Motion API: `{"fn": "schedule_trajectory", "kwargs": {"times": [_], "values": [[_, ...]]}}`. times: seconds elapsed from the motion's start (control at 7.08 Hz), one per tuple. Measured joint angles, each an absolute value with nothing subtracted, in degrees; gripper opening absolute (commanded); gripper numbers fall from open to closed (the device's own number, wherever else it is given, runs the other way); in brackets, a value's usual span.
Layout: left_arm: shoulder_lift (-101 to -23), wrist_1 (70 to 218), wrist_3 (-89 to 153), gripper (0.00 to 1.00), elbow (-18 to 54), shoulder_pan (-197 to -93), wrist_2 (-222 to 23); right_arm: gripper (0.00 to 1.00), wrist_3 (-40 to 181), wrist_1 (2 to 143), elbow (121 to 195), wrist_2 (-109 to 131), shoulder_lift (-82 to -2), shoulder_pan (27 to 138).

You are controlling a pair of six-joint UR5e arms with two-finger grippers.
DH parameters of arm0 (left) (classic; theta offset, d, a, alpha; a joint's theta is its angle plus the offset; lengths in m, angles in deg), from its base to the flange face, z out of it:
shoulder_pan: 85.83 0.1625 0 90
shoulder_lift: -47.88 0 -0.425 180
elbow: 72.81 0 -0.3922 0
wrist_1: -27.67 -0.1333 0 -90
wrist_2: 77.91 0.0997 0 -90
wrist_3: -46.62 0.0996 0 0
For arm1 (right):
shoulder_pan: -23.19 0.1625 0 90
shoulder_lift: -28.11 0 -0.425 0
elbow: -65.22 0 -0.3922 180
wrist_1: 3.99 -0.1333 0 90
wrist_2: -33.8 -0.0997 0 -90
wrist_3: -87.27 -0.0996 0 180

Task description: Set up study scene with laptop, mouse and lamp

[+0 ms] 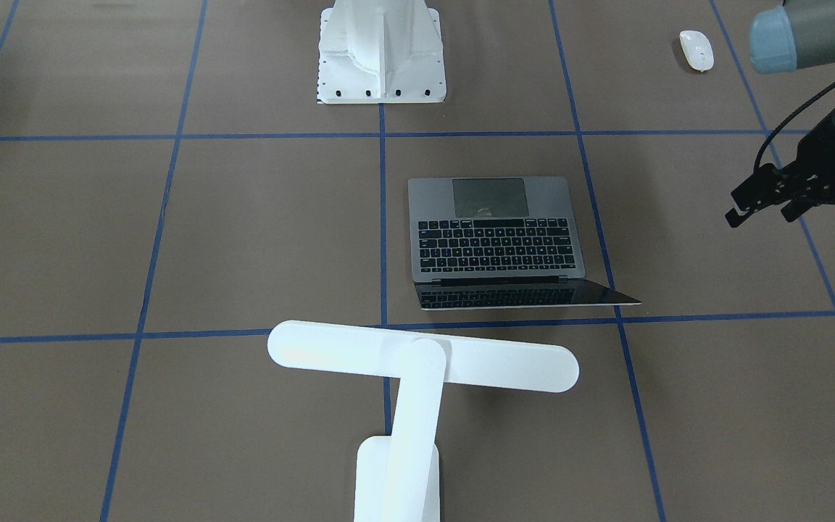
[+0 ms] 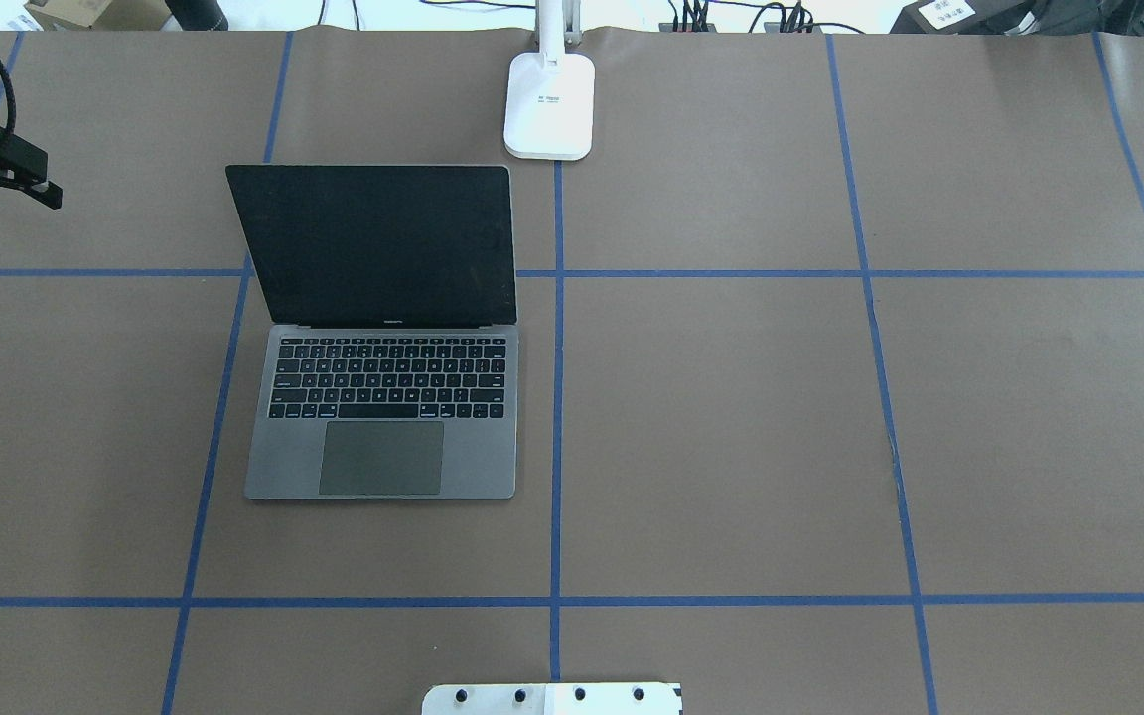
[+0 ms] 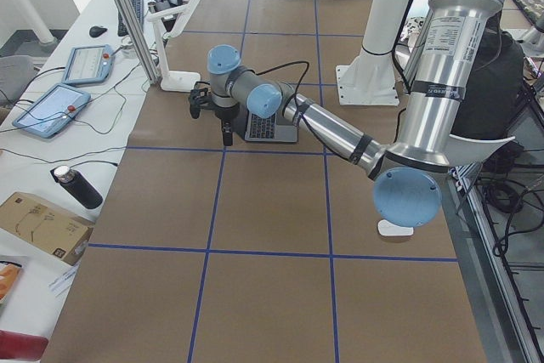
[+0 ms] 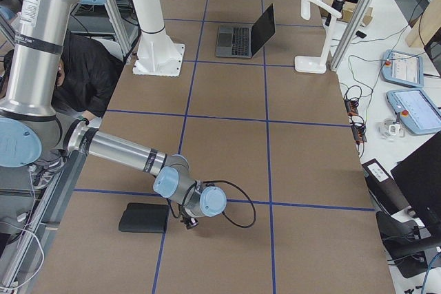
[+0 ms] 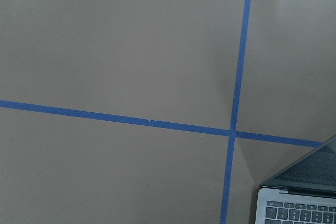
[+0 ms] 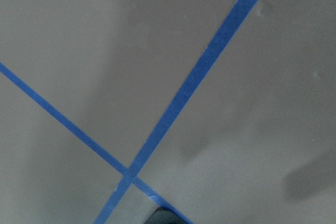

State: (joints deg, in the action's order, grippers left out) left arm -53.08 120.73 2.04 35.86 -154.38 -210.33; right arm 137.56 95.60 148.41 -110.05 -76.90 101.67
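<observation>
On my far left, the left gripper (image 1: pixel 760 212) hangs above the table (image 2: pixel 731 417), off the laptop's left side. Its fingers are spread apart and hold nothing. The mouse (image 1: pixel 696 51) lies alone on that same side, back near the robot's edge of the table and well apart from the laptop.

Next comes the laptop (image 2: pixel 383 397). It sits open and flat, a little left of the middle, with its dark screen tipped back. Behind it, on the far side from the robot, stands the lamp (image 1: pixel 417 370), upright, with its long bar head reaching over toward the screen. The white pedestal (image 1: pixel 381 51) stands at the robot's edge of the table.

Far to my right, the right gripper (image 4: pixel 189 223) sits low, just beside a flat black pad (image 4: pixel 143 218). Its fingers are wide open.

I think the laptop and lamp are in place, so the black pad is the job now, for the right gripper. Later the left arm should swing back over the mouse, come straight down with fingers wide, then pinch its sides softly, because it is low, smooth and slippery.

I count one laptop, one mouse, one lamp, one pad, one pedestal and two grippers
</observation>
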Motion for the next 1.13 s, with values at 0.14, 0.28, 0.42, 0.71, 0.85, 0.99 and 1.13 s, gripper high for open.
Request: {"fn": "schedule_trajectory", "kwargs": {"times": [0.14, 0.28, 0.42, 0.71, 0.85, 0.99, 1.13], "values": [[-53.05, 120.69, 2.00, 1.00, 36.37, -154.38, -210.10, 0.99, 138.49, 95.64, 147.78, -110.07, -77.46, 101.49], [-53.03, 120.67, 1.98, 1.00, 36.62, -154.38, -209.98, 0.99, 139.17, 95.66, 147.45, -110.07, -78.18, 101.36], [-53.02, 120.66, 1.97, 1.00, 36.73, -154.38, -209.92, 0.98, 139.56, 95.67, 147.32, -110.14, -78.94, 101.24], [-53.02, 120.64, 1.97, 1.00, 37.14, -154.38, -209.62, 0.98, 139.77, 95.67, 147.12, -110.47, -79.84, 100.78], [-53.02, 120.60, 1.97, 1.00, 37.42, -154.36, -209.13, 0.98, 139.76, 95.67, 147.08, -110.61, -79.95, 100.37], [-53.03, 120.60, 1.97, 1.00, 37.58, -154.34, -208.71, 0.98, 139.75, 95.66, 147.06, -110.66, -79.97, 99.96], [-53.07, 120.60, 1.95, 1.00, 37.83, -154.34, -208.52, 0.99, 139.72, 95.62, 147.05, -110.68, -79.96, 99.59]]}}
